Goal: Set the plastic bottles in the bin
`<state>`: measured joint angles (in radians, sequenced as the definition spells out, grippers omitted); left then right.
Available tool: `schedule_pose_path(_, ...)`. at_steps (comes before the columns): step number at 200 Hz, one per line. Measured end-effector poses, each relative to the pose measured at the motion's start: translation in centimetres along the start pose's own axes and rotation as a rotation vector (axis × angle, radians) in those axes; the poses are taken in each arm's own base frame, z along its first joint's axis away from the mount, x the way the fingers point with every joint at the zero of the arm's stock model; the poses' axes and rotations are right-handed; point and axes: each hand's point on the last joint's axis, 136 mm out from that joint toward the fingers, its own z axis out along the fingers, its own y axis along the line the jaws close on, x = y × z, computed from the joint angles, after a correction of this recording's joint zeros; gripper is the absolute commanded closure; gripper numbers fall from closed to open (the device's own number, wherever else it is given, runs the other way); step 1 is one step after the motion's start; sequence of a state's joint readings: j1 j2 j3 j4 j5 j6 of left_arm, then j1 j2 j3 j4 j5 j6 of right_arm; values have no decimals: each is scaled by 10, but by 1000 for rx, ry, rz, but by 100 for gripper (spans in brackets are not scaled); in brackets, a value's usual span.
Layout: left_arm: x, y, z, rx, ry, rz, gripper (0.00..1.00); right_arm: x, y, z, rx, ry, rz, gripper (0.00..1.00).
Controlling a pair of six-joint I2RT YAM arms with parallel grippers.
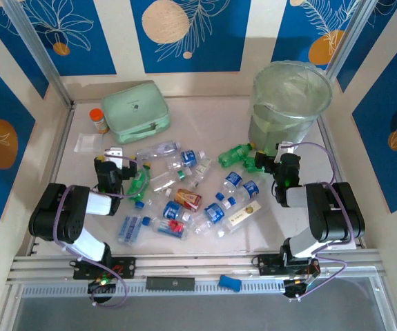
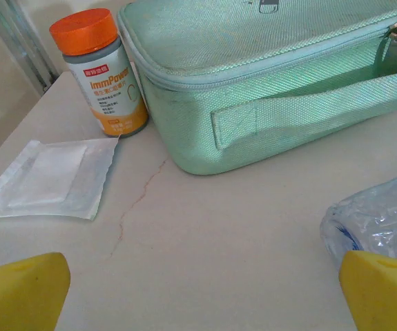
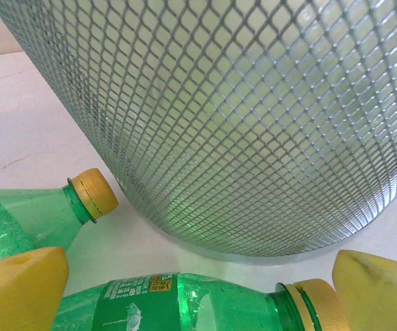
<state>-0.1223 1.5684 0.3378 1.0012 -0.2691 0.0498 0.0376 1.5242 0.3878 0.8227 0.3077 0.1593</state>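
Since left tool (image 2: 198, 293) and right tool (image 3: 198, 283) both stand spread and empty, right is nearer: green bottle (image 3: 184, 303) lies crosswise between its jaws, cap rightward, just beside bin (image 3: 253, 124) at far right corner of counter (image 1: 205, 110).

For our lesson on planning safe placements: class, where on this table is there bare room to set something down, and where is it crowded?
Bare table lies between the mint-green case and the bin, and in a narrow strip along the near edge in front of the plastic bottles. The middle is crowded.

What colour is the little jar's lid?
Orange: the small round plastic jar's lid, best in left wrist view.
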Motion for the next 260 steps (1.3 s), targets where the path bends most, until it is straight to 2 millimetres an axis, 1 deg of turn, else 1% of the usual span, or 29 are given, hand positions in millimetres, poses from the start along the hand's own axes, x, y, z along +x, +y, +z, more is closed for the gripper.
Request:
schedule_pose_path(206, 3, -1, 1, 13, 14, -16, 0, 0, -1, 0, 2, 0, 1, 1)
schedule_pose_path(225, 3, -1, 1, 11, 14, -16, 0, -3, 3, -1, -6, -9, -10, 1)
schedule_pose_path(243, 1, 0, -2, 12, 23, -13, 0, -5, 10, -5, -16, -21, -36, 1)
schedule_pose_path(260, -12, 3, -10, 4, 10, -14, 0, -14, 18, -14, -21, -32, -59, 1)
